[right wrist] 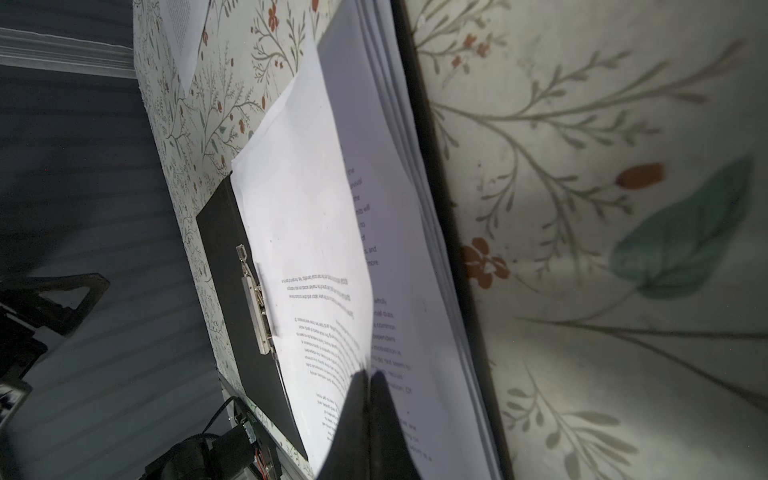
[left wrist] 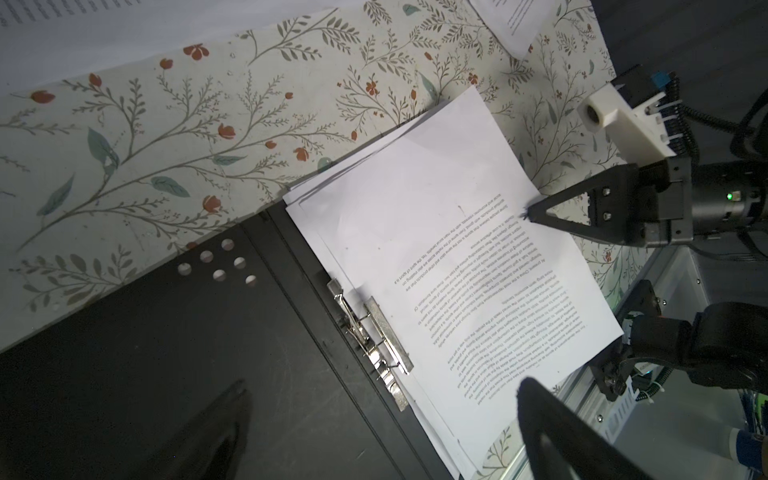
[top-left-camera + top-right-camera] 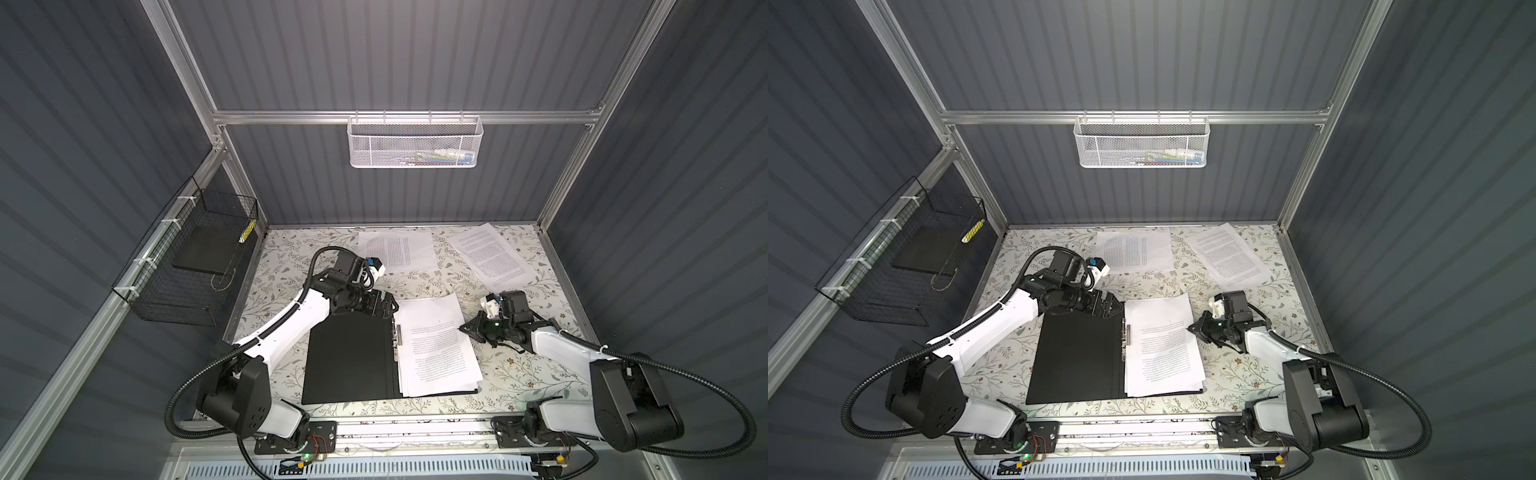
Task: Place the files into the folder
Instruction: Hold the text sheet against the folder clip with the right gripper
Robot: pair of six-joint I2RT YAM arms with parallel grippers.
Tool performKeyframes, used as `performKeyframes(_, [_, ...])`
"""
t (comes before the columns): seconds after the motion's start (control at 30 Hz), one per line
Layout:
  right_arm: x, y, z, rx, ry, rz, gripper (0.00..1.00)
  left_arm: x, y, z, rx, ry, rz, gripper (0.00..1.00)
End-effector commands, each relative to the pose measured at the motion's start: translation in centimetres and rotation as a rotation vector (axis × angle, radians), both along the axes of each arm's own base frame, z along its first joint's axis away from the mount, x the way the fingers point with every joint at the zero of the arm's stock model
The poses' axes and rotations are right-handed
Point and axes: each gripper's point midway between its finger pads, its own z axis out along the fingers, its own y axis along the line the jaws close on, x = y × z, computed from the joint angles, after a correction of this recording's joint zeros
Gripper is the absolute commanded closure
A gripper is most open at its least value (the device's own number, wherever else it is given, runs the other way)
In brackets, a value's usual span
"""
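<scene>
While my right claw [image 3: 463, 328] is pinched shut on the outer edge of the top sheet [image 1: 307, 232], lifting it off the stack of files [image 3: 436, 365] on the folder's right half, the thin paper is my main worry. If I pull away from the folder [image 3: 349, 361] it may tear or slip from my tips, and if I push toward the spine clip [image 3: 398, 338] it may buckle and drag the sheets beneath it askew. My left claw [image 3: 388, 309] hangs wide open and empty over the folder's far end beside the spine, close enough to catch the clip or a paper corner if it drops. The stack is fanned unevenly, with corners past the folder's far edge, so I judge that shutting the cover now would crease them. The folder lies open and flat, black inside, its left half bare. The files are white with black print, and two loose sheets [image 3: 397, 249] lie beyond the folder's far edge, so the job is not finished.
</scene>
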Motion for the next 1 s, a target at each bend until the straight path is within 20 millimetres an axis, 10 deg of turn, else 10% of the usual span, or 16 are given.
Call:
performKeyframes(0.0, [0.3, 0.3, -0.1, -0.003, -0.006, -0.009, 1.0, 0.2, 0.1, 1.0, -0.011, -0.024, 0.006, 0.0])
performKeyframes(0.97, [-0.6, 0.9, -0.8, 0.011, 0.006, 0.007, 1.0, 0.4, 0.5, -0.1, 0.022, 0.002, 0.036, 0.0])
